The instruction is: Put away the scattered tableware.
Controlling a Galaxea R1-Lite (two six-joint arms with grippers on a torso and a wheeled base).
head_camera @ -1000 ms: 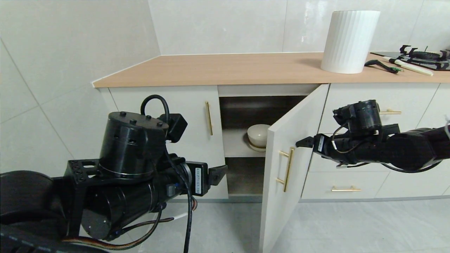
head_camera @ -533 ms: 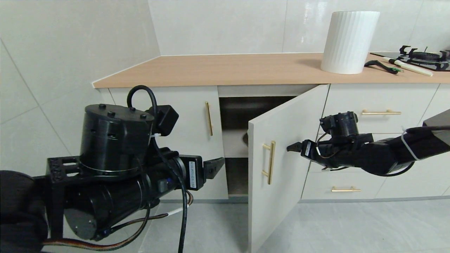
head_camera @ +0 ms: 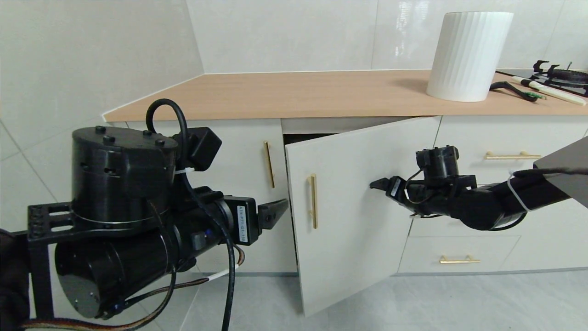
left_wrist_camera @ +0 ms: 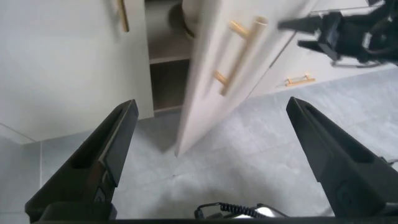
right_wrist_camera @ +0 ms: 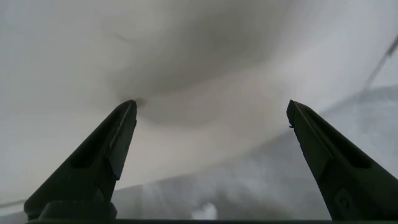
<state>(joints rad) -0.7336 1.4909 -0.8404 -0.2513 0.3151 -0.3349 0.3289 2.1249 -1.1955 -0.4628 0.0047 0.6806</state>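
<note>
The white cabinet door (head_camera: 358, 202) with a gold handle (head_camera: 313, 201) stands only slightly ajar, leaving a dark slit at its top. My right gripper (head_camera: 373, 184) is open, its tips up against the door's face; the door panel (right_wrist_camera: 205, 56) lies close before its fingers (right_wrist_camera: 99, 155). My left gripper (head_camera: 278, 209) hangs open and holds nothing, in front of the left cabinet door. From the left wrist, the door (left_wrist_camera: 217, 68) is still ajar, with the rim of a pale bowl (left_wrist_camera: 185, 14) on the shelf behind it.
On the wooden counter (head_camera: 275, 92) stand a tall white ribbed container (head_camera: 468, 55), some utensils (head_camera: 519, 88) and a stove grate (head_camera: 562, 73). Drawers with gold handles (head_camera: 459, 260) lie to the right. Grey floor (head_camera: 413, 299) spreads below.
The door has swung from half open to nearly closed with my right gripper following it leftward. The bowl is now hidden in the head view. The head camera shifted slightly.
</note>
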